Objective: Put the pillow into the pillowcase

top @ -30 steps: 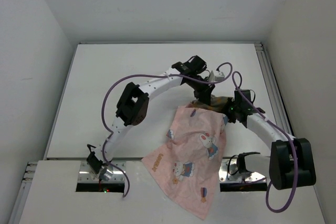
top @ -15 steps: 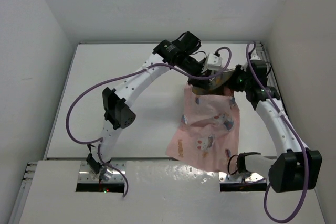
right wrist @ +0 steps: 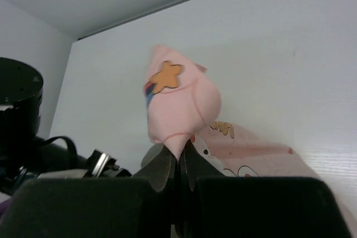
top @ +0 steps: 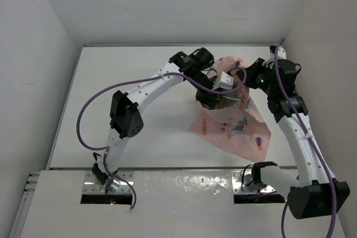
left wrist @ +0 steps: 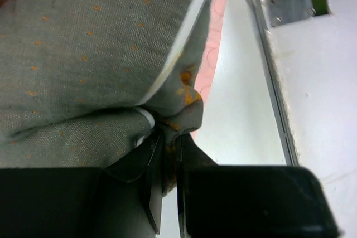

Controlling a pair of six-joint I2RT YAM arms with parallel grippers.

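One surface (top: pixel 111 93): white; all the work sits in its right half, nearer the far edge than the near one.
left arm (top: pixel 150 90): reaches from the near-left base across to the far-right part of the surface, wrist bent down over the cloth.
right arm (top: pixel 301 132): rises along the right edge, wrist turned inward to face the left arm's wrist.
pillowcase (top: pixel 237 132): pink printed fabric. A loose sheet lies flat toward the right edge, trailing back toward the near edge, and one bunch is lifted toward the far-right corner.
pillow (left wrist: pixel 83 54): olive-brown with orange dots and pale piping. From above it is mostly hidden under the left wrist. The left wrist view shows it against pink cloth, but how far it sits inside the case cannot be told.
left tool (left wrist: pixel 165 149): clamped on a gathered corner of the pillow, right at the piping.
right tool (right wrist: pixel 179 157): pinched closed on a bunch of the pillowcase, which puffs up above the fingertips.
risk, grip: the hold on the pillow is a small corner fold, so a hard push could pull it free.
risk, opening: the case is held at one point only, so its mouth may sag shut and the pillow would shove the fabric along instead of entering.
risk, purple cable (top: pixel 244 77): it loops between the two wrists and could snag if they close in.
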